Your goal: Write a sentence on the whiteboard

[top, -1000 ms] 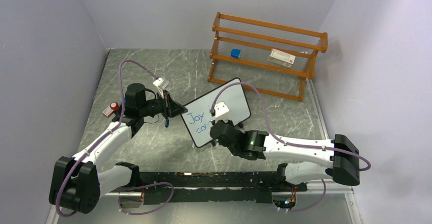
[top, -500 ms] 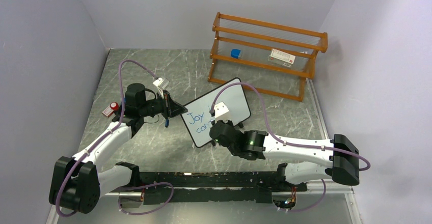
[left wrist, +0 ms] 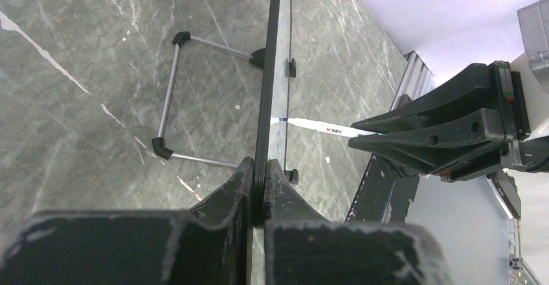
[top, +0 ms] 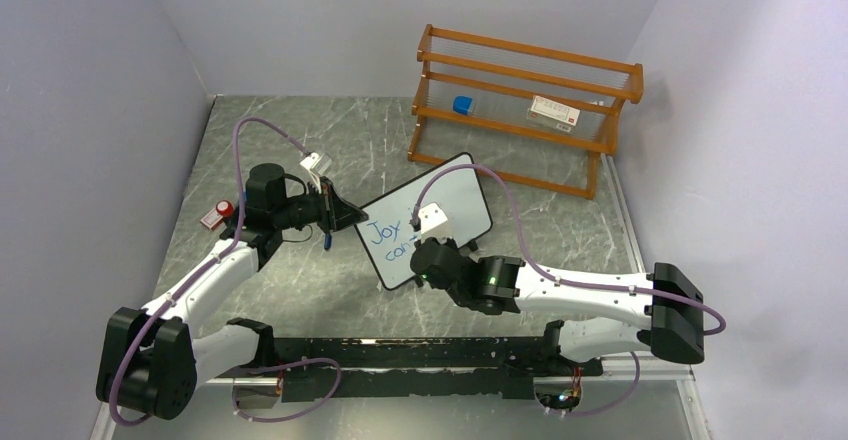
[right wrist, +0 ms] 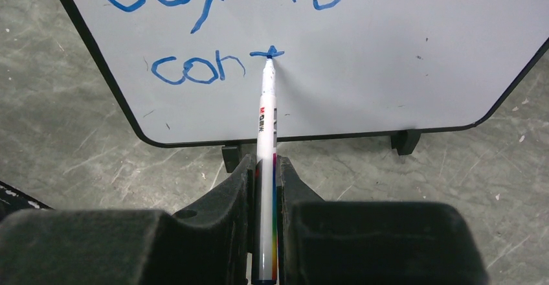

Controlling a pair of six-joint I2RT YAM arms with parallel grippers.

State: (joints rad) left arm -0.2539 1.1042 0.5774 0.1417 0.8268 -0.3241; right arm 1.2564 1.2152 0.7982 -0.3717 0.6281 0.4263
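Whiteboard [top: 457, 192] propped mid-tabletop [top: 300, 290], left gripper [left wrist: 260, 171] jaws clamped on its edge, right gripper [right wrist: 266, 168] jaws clamped on marker [right wrist: 266, 123], tip touching the half-written sentence [right wrist: 194, 70]; risk: pressing hard could twist the board and skew strokes.

Right pincer [right wrist: 265, 168] clamps marker [right wrist: 266, 120]; tip touches whiteboard [right wrist: 401, 52] at sentence [right wrist: 206, 14] end, after "con".

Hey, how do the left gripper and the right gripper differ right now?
The left gripper is shut on the black edge of the whiteboard; the right gripper is shut on a white marker. The left gripper meets the board edge-on from its side; the right gripper faces its front, marker tip touching the unfinished sentence after "con". Both are closed on something.
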